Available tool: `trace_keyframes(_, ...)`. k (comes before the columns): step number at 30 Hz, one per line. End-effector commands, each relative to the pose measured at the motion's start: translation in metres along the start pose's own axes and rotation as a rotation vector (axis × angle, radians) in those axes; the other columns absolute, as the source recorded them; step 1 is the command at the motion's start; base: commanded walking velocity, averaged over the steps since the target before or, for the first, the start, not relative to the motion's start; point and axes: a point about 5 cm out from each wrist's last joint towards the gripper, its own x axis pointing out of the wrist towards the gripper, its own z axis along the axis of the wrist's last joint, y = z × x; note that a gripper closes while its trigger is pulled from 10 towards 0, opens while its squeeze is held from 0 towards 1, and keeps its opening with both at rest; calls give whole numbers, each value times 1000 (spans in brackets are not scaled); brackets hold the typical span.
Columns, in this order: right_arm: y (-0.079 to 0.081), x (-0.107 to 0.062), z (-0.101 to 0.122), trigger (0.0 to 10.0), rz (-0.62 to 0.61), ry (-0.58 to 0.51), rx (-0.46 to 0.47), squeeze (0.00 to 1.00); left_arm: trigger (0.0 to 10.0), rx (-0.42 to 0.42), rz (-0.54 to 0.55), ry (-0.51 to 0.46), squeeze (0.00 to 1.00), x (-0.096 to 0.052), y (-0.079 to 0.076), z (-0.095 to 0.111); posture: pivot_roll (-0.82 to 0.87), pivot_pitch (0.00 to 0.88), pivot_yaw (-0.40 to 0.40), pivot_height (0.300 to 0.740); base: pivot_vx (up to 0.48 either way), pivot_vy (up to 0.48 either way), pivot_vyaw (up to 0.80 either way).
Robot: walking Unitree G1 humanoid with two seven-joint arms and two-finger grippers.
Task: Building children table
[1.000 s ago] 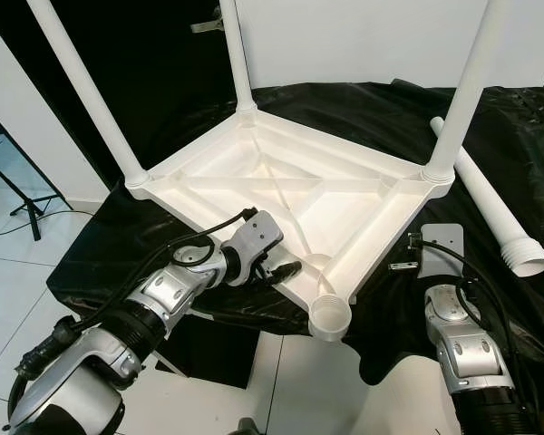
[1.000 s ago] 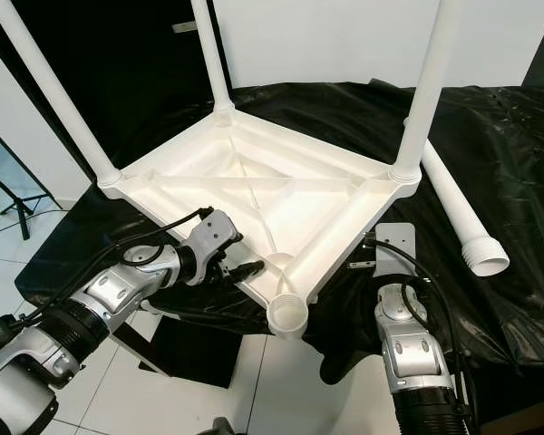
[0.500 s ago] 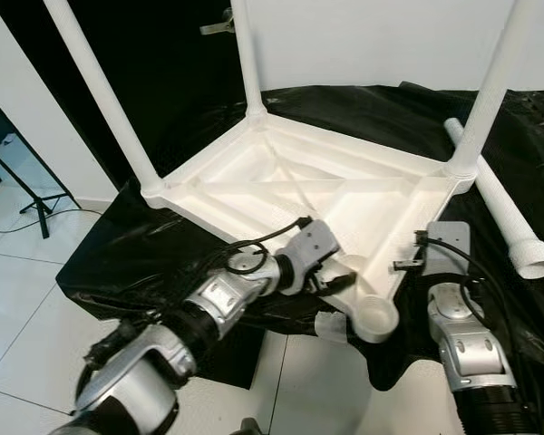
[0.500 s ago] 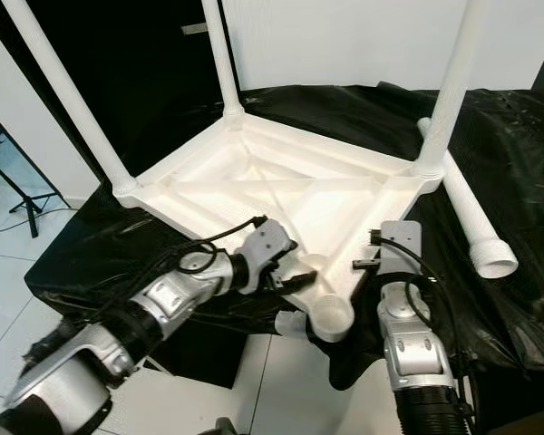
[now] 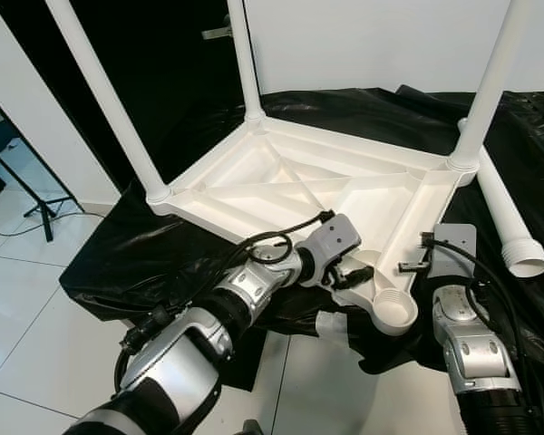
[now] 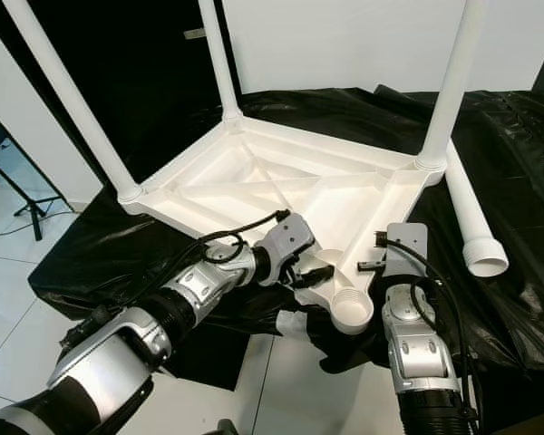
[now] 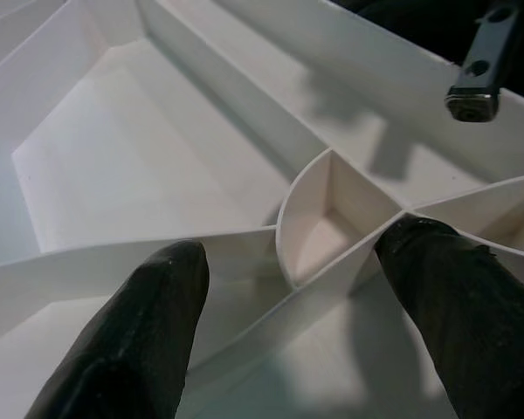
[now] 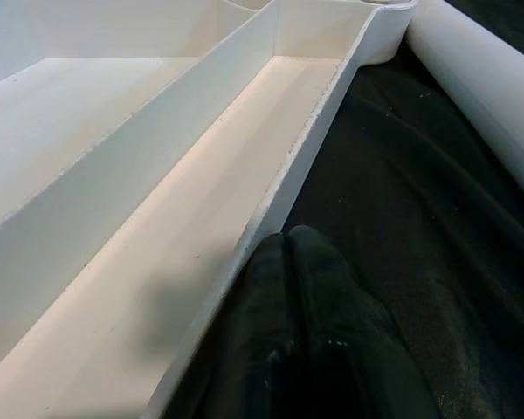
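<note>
A white plastic table lies upside down on a surface covered in black cloth, with three white legs standing up from its corners. The near corner's socket holds no leg. A fourth leg lies loose on the cloth at the right. My left gripper reaches into the near corner. Its fingers are open and straddle the ribs there. My right gripper is shut and rests on the cloth against the table's right rim.
The black cloth hangs over the near edge above a white tiled floor. A tripod stand is at the far left. A white wall and a dark doorway lie behind.
The table's near corner has swung to the right, toward my right gripper, with my left gripper moving along inside it. The right arm has stayed put.
</note>
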Motion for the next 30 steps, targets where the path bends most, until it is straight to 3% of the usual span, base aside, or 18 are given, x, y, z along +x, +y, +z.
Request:
trace_keyframes(1, 16, -2, 5, 10000, 83, -13, 17, 0, 10000, -12, 36, 37, 0, 8, -5, -5, 6, 0, 120, 740, 0, 0, 0)
trace_keyframes(7, 21, -2, 9, 10000, 138, -26, 17, 0, 10000, -54, 152, 75, 0, 12, 2, -8, 4, 0, 115, 740, 0, 0, 0)
trace_keyframes(11, 23, -1, 9, 10000, 173, -24, 13, 0, 10000, -70, 164, 80, 0, 13, 3, -8, 3, 0, 114, 740, 0, 0, 0)
trace_keyframes(12, 24, 6, 7, 10000, 234, -8, 12, 0, 10000, -86, 189, 73, 0, 15, 4, -6, -1, 0, 115, 740, 0, 0, 0)
trace_keyframes(15, 24, 10, 9, 10000, 260, -18, -11, 0, 10000, -97, 213, 61, 0, 16, 5, -4, -1, 0, 115, 740, 0, 0, 0)
trace_keyframes(18, 11, 17, 21, 10000, 194, -55, 2, 0, 10000, -112, 277, -7, 0, 17, 10, 6, 9, 0, 107, 740, 0, 0, 0)
trace_keyframes(19, 7, 18, 24, 10000, 166, -66, 4, 0, 10000, -115, 295, -55, 0, 16, 13, 11, 9, 0, 107, 740, 0, 0, 0)
trace_keyframes(20, 1, 17, 27, 10000, 120, -82, -4, 0, 10000, -115, 297, -161, 0, 11, 18, 22, 10, 0, 106, 740, 0, 0, 0)
trace_keyframes(22, 1, 17, 27, 10000, 120, -82, -4, 0, 10000, -115, 297, -161, 0, 11, 18, 22, 10, 0, 106, 740, 0, 0, 0)
trace_keyframes(24, -1, 10, 29, 10000, 82, -94, -17, 0, 10000, -145, 182, -285, 0, 1, 18, 28, 6, 0, 106, 740, 0, 0, 0)
trace_keyframes(25, -1, 10, 29, 10000, 82, -94, -17, 0, 10000, -145, 182, -285, 0, 1, 18, 28, 6, 0, 106, 740, 0, 0, 0)
trace_keyframes(28, 0, 5, 32, 10000, 61, -107, -21, 0, 10000, -140, 30, -340, 0, -11, 15, 24, 1, 0, 109, 740, 0, 0, 0)
trace_keyframes(30, 0, 5, 32, 10000, 61, -107, -21, 0, 10000, -140, 30, -340, 0, -11, 15, 24, 1, 0, 109, 740, 0, 0, 0)
